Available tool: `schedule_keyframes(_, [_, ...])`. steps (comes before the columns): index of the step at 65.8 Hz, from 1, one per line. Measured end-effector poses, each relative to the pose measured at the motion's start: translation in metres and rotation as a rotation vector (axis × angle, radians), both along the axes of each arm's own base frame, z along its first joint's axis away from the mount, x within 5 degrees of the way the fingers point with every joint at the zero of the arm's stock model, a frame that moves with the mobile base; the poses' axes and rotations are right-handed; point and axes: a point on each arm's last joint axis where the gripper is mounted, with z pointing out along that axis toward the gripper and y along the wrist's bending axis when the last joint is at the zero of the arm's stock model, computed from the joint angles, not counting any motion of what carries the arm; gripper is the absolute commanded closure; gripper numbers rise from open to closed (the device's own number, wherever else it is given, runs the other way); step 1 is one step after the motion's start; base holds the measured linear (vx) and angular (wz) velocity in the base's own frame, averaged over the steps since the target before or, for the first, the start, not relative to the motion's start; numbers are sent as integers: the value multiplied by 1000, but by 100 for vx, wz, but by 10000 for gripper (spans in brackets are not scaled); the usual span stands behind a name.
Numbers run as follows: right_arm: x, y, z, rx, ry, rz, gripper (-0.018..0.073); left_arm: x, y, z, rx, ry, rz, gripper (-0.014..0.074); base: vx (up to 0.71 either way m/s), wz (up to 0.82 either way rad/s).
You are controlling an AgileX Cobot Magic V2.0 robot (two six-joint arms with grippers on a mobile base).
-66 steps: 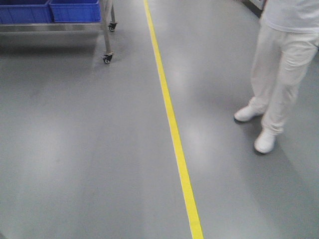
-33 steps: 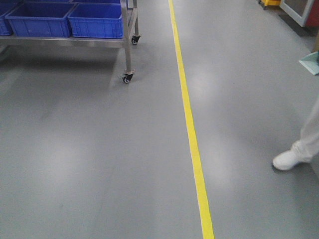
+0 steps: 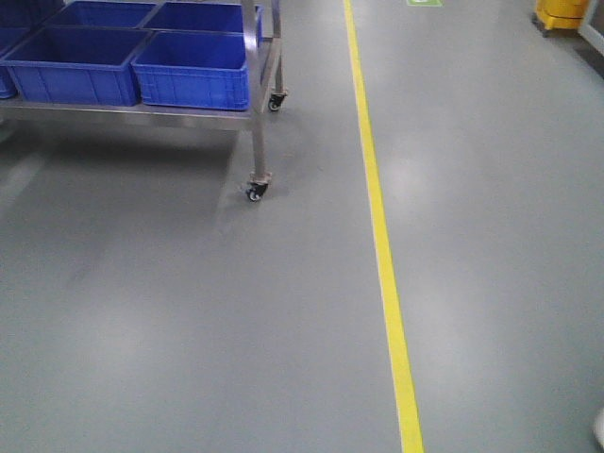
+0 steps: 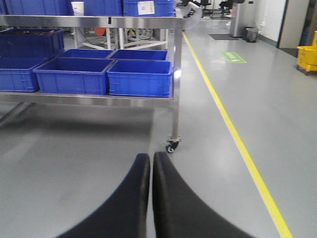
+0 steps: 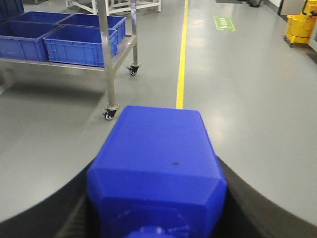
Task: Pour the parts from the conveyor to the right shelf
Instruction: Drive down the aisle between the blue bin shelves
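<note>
Blue part [image 5: 157,163] betw. R fingers [image 5: 262,213]

Grey floor [image 3: 142,330], glossy, with soft pale patches. Yellow line [image 3: 382,245] crosses it from top edge to bottom edge, drifting right as it nears the bottom.

Left of the line, upper end: steel cart [image 3: 258,132], its deck carrying blue bins [image 3: 193,75] packed side by side. Near caster [image 3: 256,190] stands apart from the line; far caster [image 3: 276,101] sits closer to it.

Right of the line, top edge: green floor marking [image 3: 425,2], cut off. Further right, a yellow object [image 3: 563,13], only partly in view.

Well right of the line, bottom corner: a white sliver [image 3: 600,429], too little to identify.
</note>
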Motion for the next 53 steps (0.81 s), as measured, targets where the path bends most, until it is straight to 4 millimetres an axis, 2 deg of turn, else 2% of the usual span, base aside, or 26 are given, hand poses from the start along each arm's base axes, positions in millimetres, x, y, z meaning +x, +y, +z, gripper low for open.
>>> schedule_keyframes(21, [0,0,0,0,0,0,564,0,0,0,0,0,0,603,67,41])
schedule_keyframes(53, [0,0,0,0,0,0,564,0,0,0,0,0,0,603,63,76])
